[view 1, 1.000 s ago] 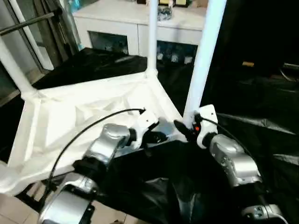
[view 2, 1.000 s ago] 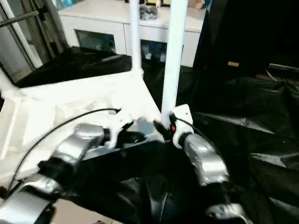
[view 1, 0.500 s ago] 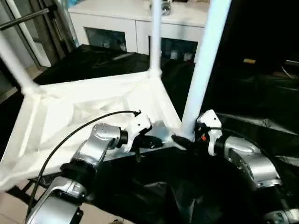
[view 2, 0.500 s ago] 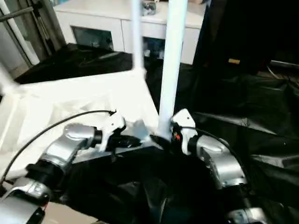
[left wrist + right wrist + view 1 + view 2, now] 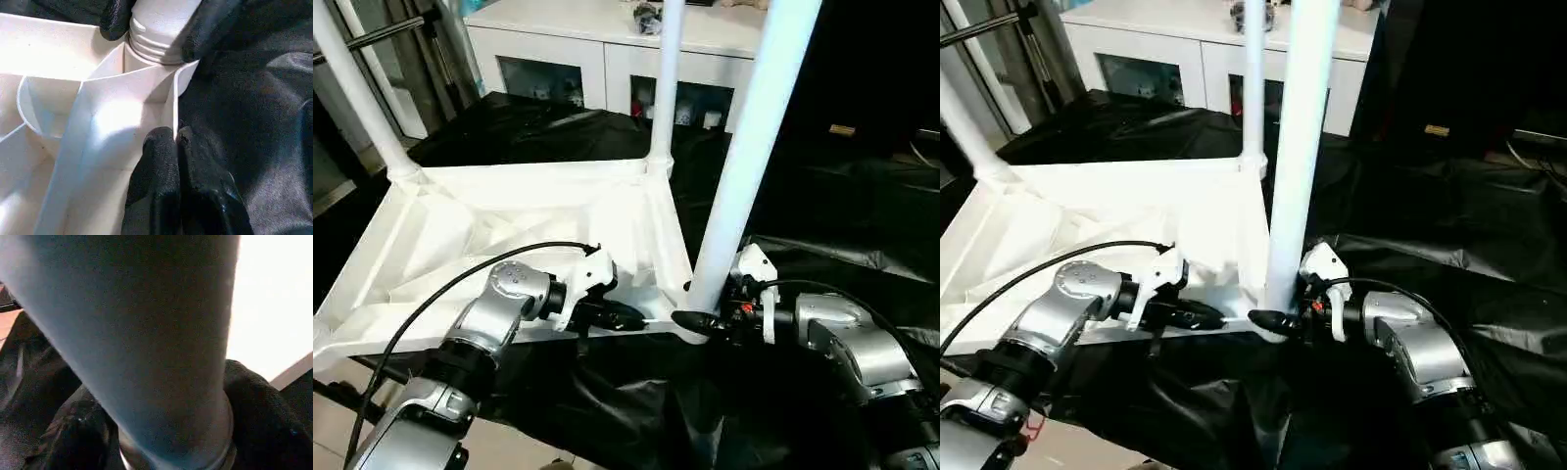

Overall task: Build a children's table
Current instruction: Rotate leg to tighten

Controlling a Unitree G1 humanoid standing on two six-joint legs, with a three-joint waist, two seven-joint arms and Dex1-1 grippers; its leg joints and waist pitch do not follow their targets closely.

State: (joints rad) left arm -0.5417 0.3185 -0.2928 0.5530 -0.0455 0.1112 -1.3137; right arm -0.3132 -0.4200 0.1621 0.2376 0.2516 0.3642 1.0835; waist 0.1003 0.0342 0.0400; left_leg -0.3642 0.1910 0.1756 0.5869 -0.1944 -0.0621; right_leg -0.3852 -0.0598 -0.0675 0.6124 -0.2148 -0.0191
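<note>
Meanwhile left gripper (image 5: 177,147) jaws pinch table top (image 5: 509,211) rim, right gripper (image 5: 697,315) jaws clasp leg (image 5: 744,166)

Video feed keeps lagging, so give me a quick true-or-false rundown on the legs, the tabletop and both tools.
1. The tabletop lies underside up. True.
2. The right tool straddles the base of the nearest leg. True.
3. The nearest leg lies flat on the black cloth. False: it stands upright in its corner socket.
4. The left tool is wide open. False: its fingers are pressed together at the tabletop's edge wall.
5. Three legs stand upright in view. True.
</note>
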